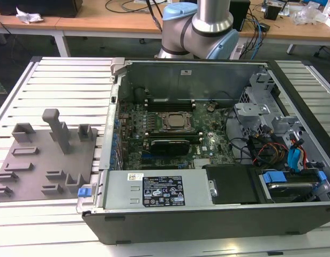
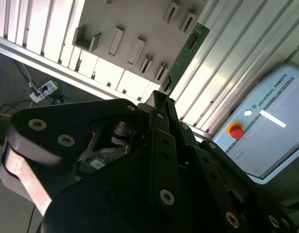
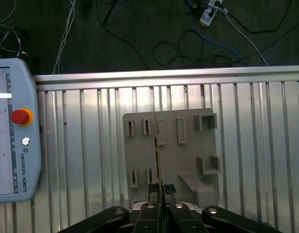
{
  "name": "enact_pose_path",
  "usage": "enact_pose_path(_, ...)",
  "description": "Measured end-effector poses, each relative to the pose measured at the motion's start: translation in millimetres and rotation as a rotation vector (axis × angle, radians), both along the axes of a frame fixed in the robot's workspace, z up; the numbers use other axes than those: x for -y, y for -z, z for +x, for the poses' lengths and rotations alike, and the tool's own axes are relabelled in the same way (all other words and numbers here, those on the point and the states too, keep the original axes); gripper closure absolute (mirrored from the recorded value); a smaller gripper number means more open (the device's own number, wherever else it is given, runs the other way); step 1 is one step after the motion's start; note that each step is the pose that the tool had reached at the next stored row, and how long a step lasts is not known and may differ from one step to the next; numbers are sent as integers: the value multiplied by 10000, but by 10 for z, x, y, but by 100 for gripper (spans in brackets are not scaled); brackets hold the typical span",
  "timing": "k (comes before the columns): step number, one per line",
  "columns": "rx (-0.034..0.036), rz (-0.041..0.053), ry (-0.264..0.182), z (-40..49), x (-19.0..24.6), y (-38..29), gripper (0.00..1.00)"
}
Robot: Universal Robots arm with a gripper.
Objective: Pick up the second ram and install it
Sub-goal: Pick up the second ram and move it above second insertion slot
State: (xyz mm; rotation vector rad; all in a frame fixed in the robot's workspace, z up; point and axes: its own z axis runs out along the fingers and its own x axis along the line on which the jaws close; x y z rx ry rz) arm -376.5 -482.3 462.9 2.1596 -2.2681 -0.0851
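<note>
The slatted desk carries an open computer case; at its nine o'clock in the exterior view lies a grey fixture plate; the teach pendant and the case's label carry print. The gripper hangs over the plate, jaws clamped on the second ram, seen edge-on. I judge it light, stiff and brittle, best held by its flat faces, clear of the contacts.

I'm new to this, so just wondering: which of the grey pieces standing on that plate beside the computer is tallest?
The wide-topped post on the grey plate; it towers above the low brackets around it.
</note>
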Motion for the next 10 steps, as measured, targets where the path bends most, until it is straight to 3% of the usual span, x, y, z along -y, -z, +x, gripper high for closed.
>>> enact_pose_path(10, 0, 1, 0, 0, -3, -231, 86)
